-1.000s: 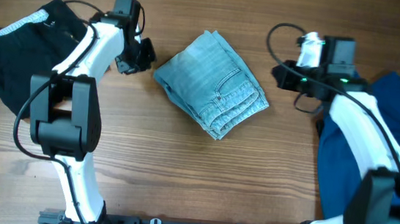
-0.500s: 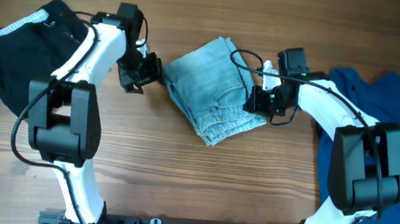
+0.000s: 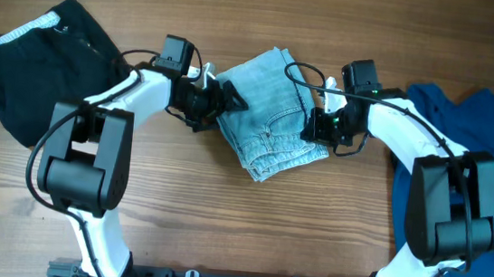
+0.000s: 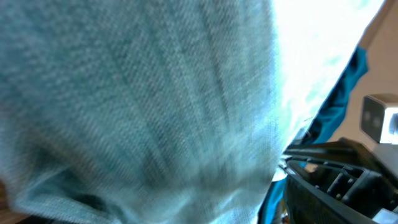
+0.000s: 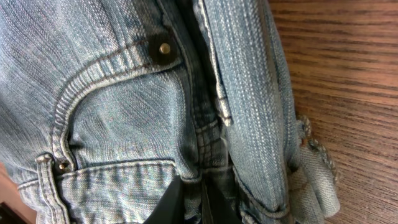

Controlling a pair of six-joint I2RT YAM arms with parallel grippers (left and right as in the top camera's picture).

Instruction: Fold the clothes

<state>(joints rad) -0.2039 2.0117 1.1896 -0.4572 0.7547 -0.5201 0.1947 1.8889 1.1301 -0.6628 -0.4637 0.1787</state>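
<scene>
The folded denim shorts (image 3: 268, 113) lie on the wooden worktop (image 3: 246, 238) in the upper middle of the overhead frame, set at a slant, with a stitched pocket facing up and the layered edges towards the lower right; the left hand (image 3: 224, 98) is at the shorts' left edge, touching the cloth, its arm reaching in from the left; the right hand (image 3: 316, 131) is at their right edge, over the pocket side, its arm coming from the right.

In the left wrist view blurred pale denim (image 4: 137, 93) fills nearly the whole frame, with a black finger showing at the lower right; that hand is wide open.

In the right wrist view the shorts (image 5: 124, 124) fill the left and middle of the frame, with a curved pocket seam and a metal rivet (image 5: 165, 48) near the top; bare worktop (image 5: 348, 74) shows at the right; the dark fingers sit low in the middle among the folds, and this hand is clamped on the cloth.

A black garment (image 3: 37, 55) lies at the upper left of the overhead frame; a dark blue garment (image 3: 482, 152) lies along the right side, partly under the right arm.
</scene>
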